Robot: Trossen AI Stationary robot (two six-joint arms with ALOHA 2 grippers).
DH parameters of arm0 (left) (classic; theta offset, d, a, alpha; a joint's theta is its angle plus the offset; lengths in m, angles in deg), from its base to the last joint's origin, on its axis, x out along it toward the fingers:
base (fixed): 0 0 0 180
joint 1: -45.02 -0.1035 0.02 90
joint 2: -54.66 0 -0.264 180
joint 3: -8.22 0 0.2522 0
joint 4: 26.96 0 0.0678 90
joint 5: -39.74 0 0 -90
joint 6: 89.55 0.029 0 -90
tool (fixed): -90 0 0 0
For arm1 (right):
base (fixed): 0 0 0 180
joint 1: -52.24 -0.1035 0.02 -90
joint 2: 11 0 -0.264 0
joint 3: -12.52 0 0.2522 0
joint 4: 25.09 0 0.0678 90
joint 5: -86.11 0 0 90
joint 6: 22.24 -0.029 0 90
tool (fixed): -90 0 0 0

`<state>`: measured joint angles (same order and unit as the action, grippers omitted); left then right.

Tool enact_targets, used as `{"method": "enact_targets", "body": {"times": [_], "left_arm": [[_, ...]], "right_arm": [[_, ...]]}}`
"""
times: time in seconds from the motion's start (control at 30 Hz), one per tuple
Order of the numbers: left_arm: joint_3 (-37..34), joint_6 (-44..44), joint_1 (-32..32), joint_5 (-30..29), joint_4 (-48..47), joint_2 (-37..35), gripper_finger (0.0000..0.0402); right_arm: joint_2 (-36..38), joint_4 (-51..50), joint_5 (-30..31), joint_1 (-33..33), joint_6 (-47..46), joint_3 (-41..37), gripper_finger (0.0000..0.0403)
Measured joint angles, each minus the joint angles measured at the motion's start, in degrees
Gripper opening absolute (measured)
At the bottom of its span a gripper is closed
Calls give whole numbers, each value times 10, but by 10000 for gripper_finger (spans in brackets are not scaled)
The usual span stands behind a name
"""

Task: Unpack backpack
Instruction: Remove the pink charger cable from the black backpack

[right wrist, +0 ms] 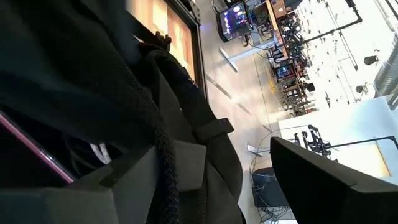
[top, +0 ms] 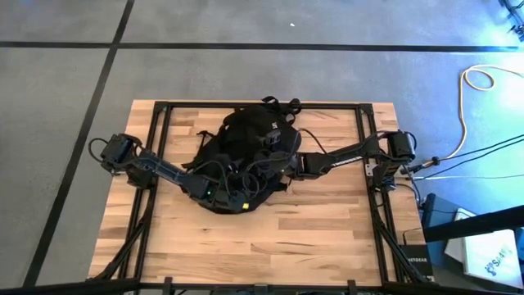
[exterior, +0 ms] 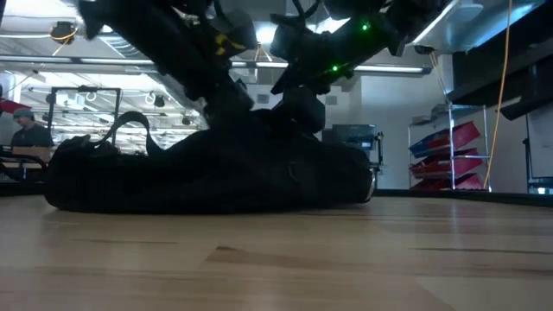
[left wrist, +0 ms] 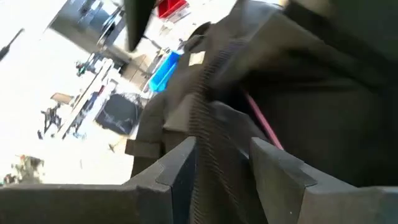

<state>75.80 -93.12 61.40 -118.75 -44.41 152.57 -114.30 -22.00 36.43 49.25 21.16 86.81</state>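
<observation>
1. Left gripper (left wrist: 222, 171): fingers part open around a ribbed zipper edge of the backpack (top: 241, 160).
2. Right gripper (right wrist: 214, 171): jaws apart, a black webbing strap (right wrist: 158, 146) lying against one finger.
3. Backpack: black soft fabric, slumped flat mid-table (top: 327, 225); a thin pink edge (left wrist: 264, 124) shows inside the opening.

Overhead, table-level, two close wrist views
</observation>
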Motion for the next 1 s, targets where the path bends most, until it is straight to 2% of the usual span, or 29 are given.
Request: {"method": "enact_targets", "body": {"times": [0.17,0.23,0.53,0.67,0.73,0.9,1.0], "left_arm": [[0,-47,-19,104,34,0,134],[0,-66,-22,124,33,0,134],[1,-62,-34,102,32,0,134],[1,-61,-22,23,31,0,134],[1,-62,-19,9,32,0,134],[1,-59,-26,20,26,0,139],[1,-53,-30,52,30,0,162]], "right_arm": [[-6,9,-5,0,2,0,280],[-6,13,-8,0,2,0,280],[-7,6,-8,-4,0,16,280],[-7,-9,-10,-4,-14,30,280],[-7,-22,-18,-4,-23,34,280],[-7,-34,-39,-4,-41,34,280],[-7,-34,-39,-4,-44,34,280]]}}
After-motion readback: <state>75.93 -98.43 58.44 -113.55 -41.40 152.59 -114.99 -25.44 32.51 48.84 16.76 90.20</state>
